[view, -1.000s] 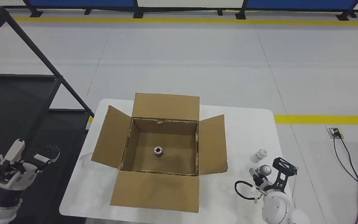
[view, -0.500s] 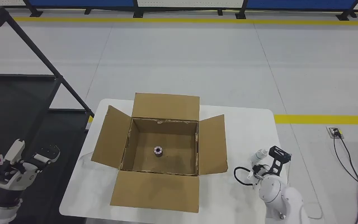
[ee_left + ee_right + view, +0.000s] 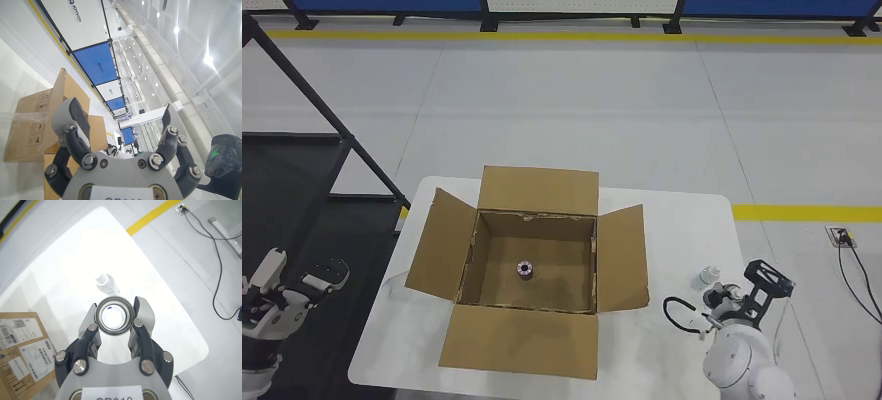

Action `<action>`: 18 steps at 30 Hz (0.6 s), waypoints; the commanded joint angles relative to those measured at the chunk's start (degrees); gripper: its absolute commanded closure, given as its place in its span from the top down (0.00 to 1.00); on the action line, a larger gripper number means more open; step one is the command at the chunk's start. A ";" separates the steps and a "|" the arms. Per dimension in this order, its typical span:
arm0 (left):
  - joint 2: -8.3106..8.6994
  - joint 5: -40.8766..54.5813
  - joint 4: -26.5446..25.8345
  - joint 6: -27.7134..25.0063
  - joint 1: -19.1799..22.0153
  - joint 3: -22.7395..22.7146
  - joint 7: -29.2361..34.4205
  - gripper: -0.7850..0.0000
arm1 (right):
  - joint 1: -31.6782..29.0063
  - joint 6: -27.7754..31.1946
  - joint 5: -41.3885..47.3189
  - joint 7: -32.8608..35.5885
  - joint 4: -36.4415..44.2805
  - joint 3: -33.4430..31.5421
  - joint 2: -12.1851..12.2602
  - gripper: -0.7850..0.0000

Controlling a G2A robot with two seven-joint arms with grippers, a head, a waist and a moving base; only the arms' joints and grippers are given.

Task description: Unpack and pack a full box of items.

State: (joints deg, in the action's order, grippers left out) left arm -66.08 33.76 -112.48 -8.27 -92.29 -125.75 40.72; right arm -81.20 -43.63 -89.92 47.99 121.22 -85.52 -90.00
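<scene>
The open cardboard box [image 3: 532, 345] held one small round piece [image 3: 524, 268]. Right of it, the right gripper [image 3: 115, 305] had its fingers clamped on a shiny metal can [image 3: 114, 316]; the left gripper [image 3: 121, 107] had its fingers apart.

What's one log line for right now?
right pincer: shut on metal can | left pincer: open | spray bottle: on table | box: open, small part inside

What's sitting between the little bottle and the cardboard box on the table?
Nothing. The top view shows bare table between the bottle and the box.
</scene>
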 commanded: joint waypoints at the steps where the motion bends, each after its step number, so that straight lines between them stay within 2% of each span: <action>1: 0.00 0.00 0.00 0.00 0.00 0.00 0.00 1.00 | -0.31 -2.50 -4.78 -0.61 4.27 4.54 -0.32 0.00; 5: 0.00 0.00 0.00 0.00 0.00 0.00 0.00 1.00 | 1.32 -4.55 -14.20 -1.92 8.46 13.70 -1.06 0.00; 9: 0.00 0.00 0.00 0.00 0.00 0.00 0.00 1.00 | 5.06 -4.11 -19.32 -3.50 8.95 21.78 -1.97 0.00; 13: 0.00 0.00 0.00 0.00 0.00 0.00 0.00 1.00 | 14.79 2.03 -18.98 0.13 1.05 27.96 -3.47 0.00; 18: 0.00 0.00 0.00 0.00 0.00 0.00 0.00 1.00 | 27.48 9.37 -10.19 5.64 -12.46 30.73 -5.52 0.00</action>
State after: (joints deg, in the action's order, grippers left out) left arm -66.08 33.76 -112.48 -8.27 -92.29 -125.75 40.72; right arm -56.50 -35.71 -102.34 52.82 112.06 -55.05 -95.23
